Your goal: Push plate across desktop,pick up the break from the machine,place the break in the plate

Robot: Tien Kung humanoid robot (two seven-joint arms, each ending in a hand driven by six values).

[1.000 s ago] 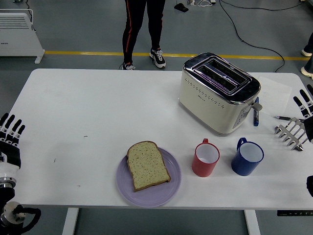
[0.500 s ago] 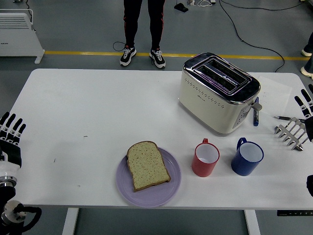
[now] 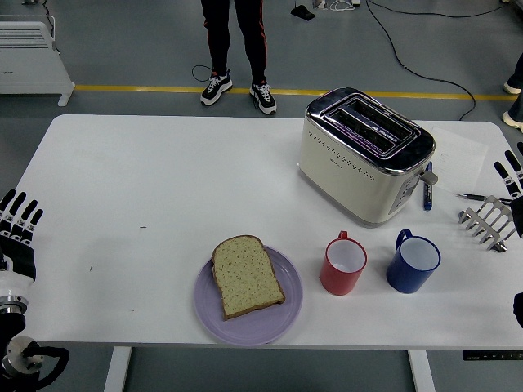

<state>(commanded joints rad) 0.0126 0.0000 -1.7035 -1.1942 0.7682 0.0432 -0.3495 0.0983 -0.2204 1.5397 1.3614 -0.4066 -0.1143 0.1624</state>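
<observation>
- One slice of bread [image 3: 247,275] lies flat on the purple plate [image 3: 248,297], covering its left and middle part, and nothing is gripping it.
- That plate sits near the table's [image 3: 163,180] front edge, down and to the left of the toaster [image 3: 365,155].
- Up top, the toaster's two slots look dark, with no bread showing in them.
- Just in front of the toaster stand a red mug [image 3: 343,264] and a blue mug [image 3: 413,261], side by side but apart, the red one nearer the plate.
- Close against the toaster's right side lies a blue pen [image 3: 426,196].
- Further right of the toaster a metal rack [image 3: 486,219] rests near the table's edge.
- Far left of the toaster, at the table's edge, the left hand [image 3: 16,233] is raised with straight, spread fingers, holding nothing.
- At the right edge, beside the rack, the right hand [image 3: 510,175] shows extended fingers and grips nothing; most of it is cut off.
- Behind the table, left of the toaster, a person's legs [image 3: 237,41] stand on the floor.
</observation>
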